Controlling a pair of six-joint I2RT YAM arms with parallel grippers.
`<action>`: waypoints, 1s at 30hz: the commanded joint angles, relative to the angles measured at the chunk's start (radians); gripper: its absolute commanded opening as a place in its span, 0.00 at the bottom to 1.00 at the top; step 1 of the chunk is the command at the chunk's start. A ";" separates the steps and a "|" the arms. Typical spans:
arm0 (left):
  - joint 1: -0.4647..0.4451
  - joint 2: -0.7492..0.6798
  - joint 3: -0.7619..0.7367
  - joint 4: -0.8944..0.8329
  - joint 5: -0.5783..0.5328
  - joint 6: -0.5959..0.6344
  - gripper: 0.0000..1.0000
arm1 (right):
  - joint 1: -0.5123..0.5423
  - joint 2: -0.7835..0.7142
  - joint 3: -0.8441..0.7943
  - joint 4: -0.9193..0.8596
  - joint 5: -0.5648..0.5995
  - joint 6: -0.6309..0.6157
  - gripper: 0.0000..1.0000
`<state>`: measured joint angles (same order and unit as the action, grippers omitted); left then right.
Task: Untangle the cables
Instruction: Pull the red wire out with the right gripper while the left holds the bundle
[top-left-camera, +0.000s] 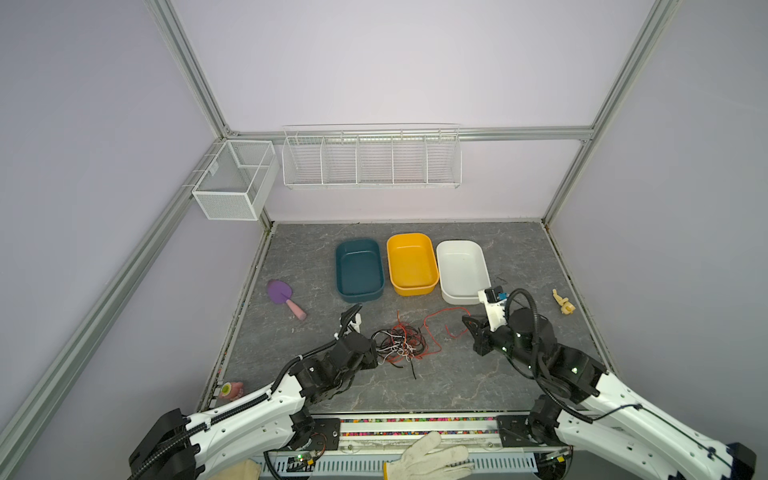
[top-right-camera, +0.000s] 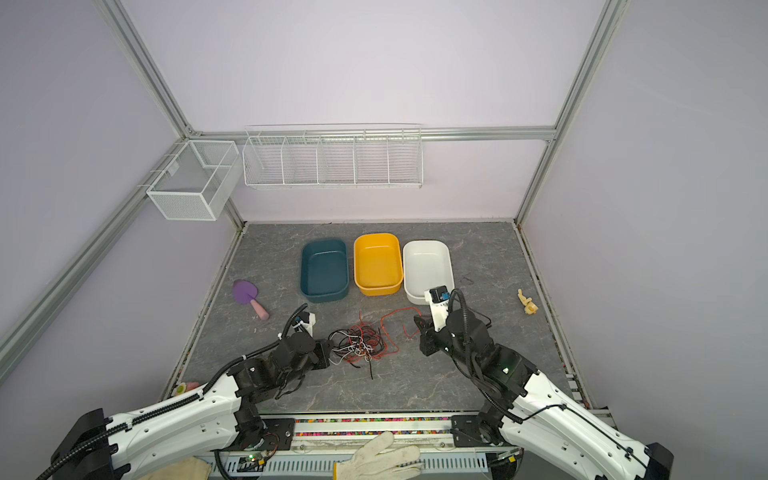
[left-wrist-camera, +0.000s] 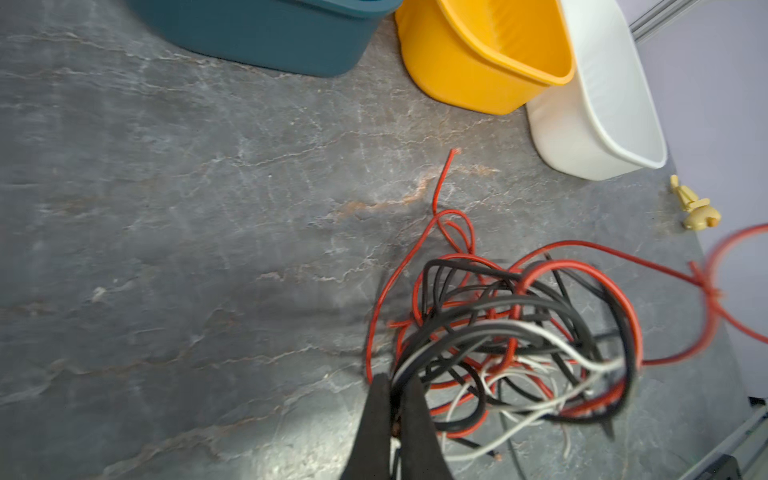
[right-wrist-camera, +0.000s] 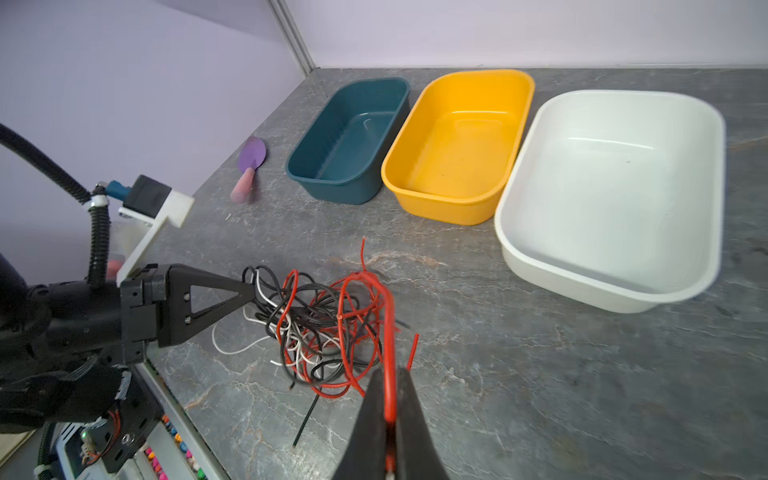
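Note:
The cables (top-left-camera: 401, 345) (top-right-camera: 360, 345) lie as one tangle of thin red, black and white strands on the grey table, in front of the bins. My left gripper (top-left-camera: 375, 353) (top-right-camera: 329, 351) (left-wrist-camera: 397, 384) is at the tangle's left side, shut on black and white strands of the cables (left-wrist-camera: 519, 332). My right gripper (top-left-camera: 466, 320) (top-right-camera: 417, 320) (right-wrist-camera: 390, 376) is to the right of the tangle, shut on one red cable (right-wrist-camera: 388, 316) that runs from the heap up between its fingers. A red loop (top-left-camera: 444, 322) spreads between the heap and the right gripper.
A teal bin (top-left-camera: 359, 270), a yellow bin (top-left-camera: 411, 266) and a white bin (top-left-camera: 461, 270) stand in a row behind the cables. A purple scoop (top-left-camera: 284, 297) lies far left and a beige figure (top-left-camera: 563, 301) far right. A white glove (top-left-camera: 428, 457) rests on the front rail.

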<state>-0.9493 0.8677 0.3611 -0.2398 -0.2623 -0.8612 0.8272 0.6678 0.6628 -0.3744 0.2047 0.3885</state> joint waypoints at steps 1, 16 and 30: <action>0.010 0.009 0.021 -0.088 -0.056 -0.021 0.00 | -0.008 -0.041 0.077 -0.142 0.143 0.031 0.06; 0.035 0.208 0.101 -0.106 -0.063 0.005 0.00 | -0.013 -0.080 0.464 -0.479 0.234 -0.010 0.06; 0.041 0.320 0.131 -0.100 -0.082 0.011 0.00 | -0.013 -0.042 0.774 -0.632 0.206 -0.086 0.06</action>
<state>-0.9150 1.1664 0.4679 -0.3195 -0.3111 -0.8520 0.8196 0.6006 1.3811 -0.9604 0.4110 0.3408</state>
